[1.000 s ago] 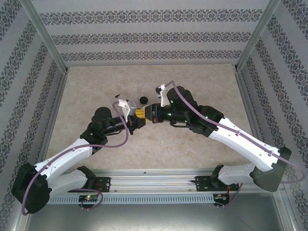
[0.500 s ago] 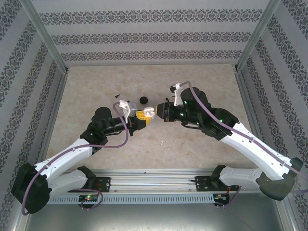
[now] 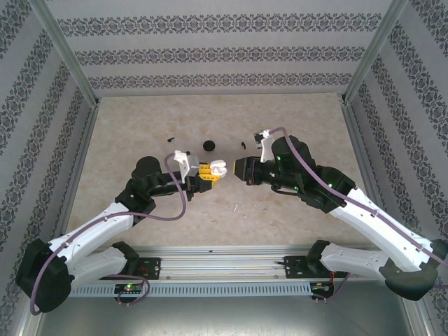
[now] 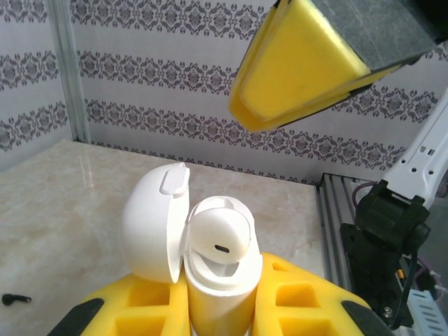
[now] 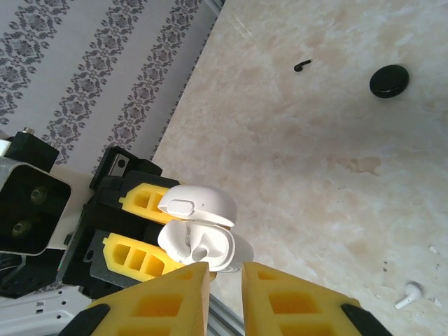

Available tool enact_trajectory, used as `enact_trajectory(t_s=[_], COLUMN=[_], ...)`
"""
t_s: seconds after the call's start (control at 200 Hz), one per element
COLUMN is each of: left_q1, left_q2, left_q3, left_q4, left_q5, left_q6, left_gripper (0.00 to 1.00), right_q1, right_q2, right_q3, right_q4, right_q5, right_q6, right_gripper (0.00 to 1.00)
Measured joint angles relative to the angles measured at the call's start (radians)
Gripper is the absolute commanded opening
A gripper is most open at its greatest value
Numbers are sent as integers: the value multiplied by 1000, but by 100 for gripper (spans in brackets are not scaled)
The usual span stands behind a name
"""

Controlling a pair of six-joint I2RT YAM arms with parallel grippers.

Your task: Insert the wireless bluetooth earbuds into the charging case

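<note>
Charging case (image 3: 218, 168): one, white and glossy, at the centre of the top view, raised off the table (image 3: 294, 119) and clamped between the yellow fingers of the left end effector (image 3: 208, 172).
Lid (image 4: 154, 224): swung open to the left of the case body in the left wrist view, still hinged to it.
Case contents: one rounded white piece with a small dark slot (image 4: 220, 239) sits in the mouth of the case. It looks like a seated earbud, though its stem is hidden.
Earbuds on the table: one, white with a short stem (image 3: 236, 207), lying below the case in the top view and well apart from it.
Left end effector: closed on the lower body of the case, holding it upright.
Right end effector (image 3: 238, 170): just right of the case and not touching it; a narrow gap between its yellow fingers, with nothing in it.
Black disc (image 3: 208, 145): one, above the case in the top view.
Small black bits (image 3: 170, 138): two, the second (image 3: 242, 145) right of the disc.
</note>
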Motion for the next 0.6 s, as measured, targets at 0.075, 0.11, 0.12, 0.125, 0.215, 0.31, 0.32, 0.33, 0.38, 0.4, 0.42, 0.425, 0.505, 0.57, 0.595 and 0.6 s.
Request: enact_trajectory(t_s=[0.075, 0.11, 0.12, 0.125, 0.215, 0.31, 0.32, 0.33, 0.38, 0.4, 0.42, 0.425, 0.505, 0.57, 0.595, 0.6], left_q1=[0, 0, 0, 0, 0, 0, 0, 0, 0, 0, 0, 0, 0, 0, 0, 0], left_q2=[-6, -9, -10, -10, -18, -21, -21, -21, -21, -21, -21, -21, -21, -21, -21, -21], left_q3=[0, 0, 0, 0, 0, 0, 0, 0, 0, 0, -1, -1, -4, -7, -7, -7], left_q4=[1, 0, 0, 0, 0, 0, 0, 0, 0, 0, 0, 0, 0, -2, -3, -3], left_q5=[-1, -5, -6, -6, -22, -35, -39, -39, -49, -52, -55, -55, -73, -88, -92, -92], left_q6=[38, 58, 65, 66, 114, 160, 164, 168, 189, 196, 204, 206, 230, 246, 251, 251], left_gripper=[9, 9, 9, 9, 9, 9, 9, 9, 9, 9, 9, 9, 9, 9, 9, 9], right_q1=[0, 0, 0, 0, 1, 8, 9, 10, 20, 24, 28, 29, 35, 42, 45, 45], right_q2=[-1, 0, 0, 0, 1, 14, 15, 18, 34, 40, 47, 48, 71, 88, 96, 97], right_q3=[0, 0, 0, 0, 0, 1, 2, 3, 9, 13, 16, 18, 35, 53, 60, 61], right_q4=[1, 1, 1, 1, 5, 7, 7, 6, 6, 6, 6, 6, 6, 5, 4, 3], right_q5=[-10, -16, -18, -18, -29, -39, -39, -40, -43, -43, -42, -42, -41, -35, -30, -29], right_q6=[-8, -13, -16, -18, -37, -66, -68, -73, -85, -91, -97, -99, -111, -121, -126, -127], right_gripper=[21, 21, 21, 21, 22, 24, 24, 24, 24, 24, 24, 24, 26, 30, 30, 30])
